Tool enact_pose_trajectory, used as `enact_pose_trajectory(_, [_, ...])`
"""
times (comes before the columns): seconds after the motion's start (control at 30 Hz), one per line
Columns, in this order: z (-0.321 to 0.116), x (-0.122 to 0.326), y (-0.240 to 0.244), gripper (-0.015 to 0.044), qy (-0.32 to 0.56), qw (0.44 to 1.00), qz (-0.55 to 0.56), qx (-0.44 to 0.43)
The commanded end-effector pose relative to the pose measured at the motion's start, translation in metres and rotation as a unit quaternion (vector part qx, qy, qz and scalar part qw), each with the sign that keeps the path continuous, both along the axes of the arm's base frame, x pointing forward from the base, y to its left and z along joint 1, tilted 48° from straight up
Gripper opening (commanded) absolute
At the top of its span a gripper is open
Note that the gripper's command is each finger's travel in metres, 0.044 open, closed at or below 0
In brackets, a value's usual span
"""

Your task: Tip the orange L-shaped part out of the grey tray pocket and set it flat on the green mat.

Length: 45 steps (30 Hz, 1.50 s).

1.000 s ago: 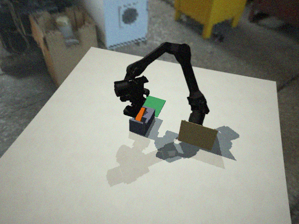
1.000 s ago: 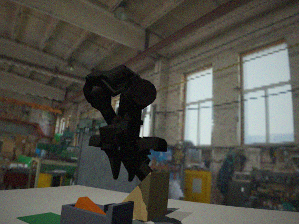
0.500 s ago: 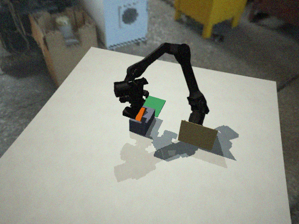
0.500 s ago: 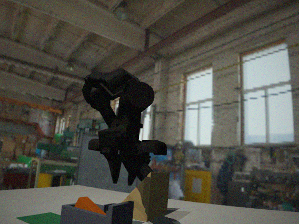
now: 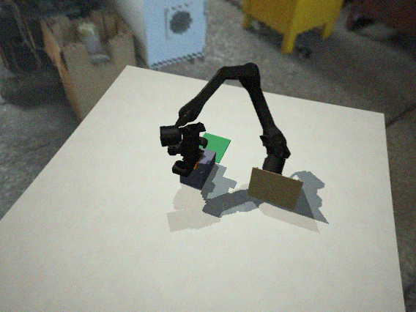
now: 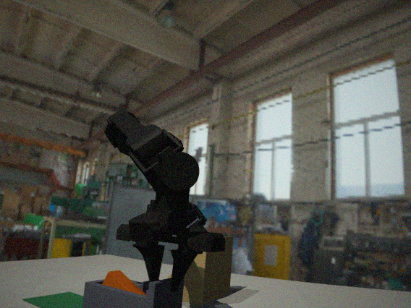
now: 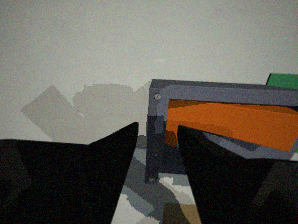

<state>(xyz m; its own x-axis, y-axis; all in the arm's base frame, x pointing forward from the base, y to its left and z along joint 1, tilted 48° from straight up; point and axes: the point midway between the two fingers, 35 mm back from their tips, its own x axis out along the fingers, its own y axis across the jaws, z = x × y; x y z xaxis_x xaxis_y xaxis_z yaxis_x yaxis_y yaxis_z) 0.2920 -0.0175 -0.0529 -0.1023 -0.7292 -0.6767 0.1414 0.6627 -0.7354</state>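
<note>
The orange part [image 5: 198, 162] [image 6: 121, 283] [image 7: 235, 120] is in the grey tray [image 5: 192, 180] [image 6: 116, 298] [image 7: 220, 91], tilted: its far end, on the mat side, stands above the rim in the exterior view. Its L-shaped end is low, near the tray's end wall. My gripper [image 6: 164, 284] [image 7: 157, 128] is partly open with nothing gripped. In the wrist view the end wall shows between the fingertips, and the right fingertip overlaps the L-shaped end. Whether it touches is unclear. The green mat [image 5: 220, 146] [image 6: 59, 300] [image 7: 285, 80] lies beyond the tray's other end.
A tan block [image 5: 275, 188] [image 6: 218, 275] [image 7: 182, 214] stands on the table near the arm's base, off to one side of the tray. The arm arches over from its base, and its shadows fall across the table around the tray.
</note>
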Motion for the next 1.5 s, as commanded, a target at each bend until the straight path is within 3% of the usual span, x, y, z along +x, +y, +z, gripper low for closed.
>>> enact_pose_trajectory(0.0, [-0.005, -0.002, -0.005, 0.018, 0.005, 1.0, 0.001, -0.002])
enact_pose_trajectory(0.63, [-0.025, -0.006, -0.028, 0.018, 0.005, 1.0, 0.001, -0.003])
enact_pose_trajectory(1.47, [-0.023, -0.003, -0.023, 0.018, -0.001, 1.0, 0.002, 0.0])
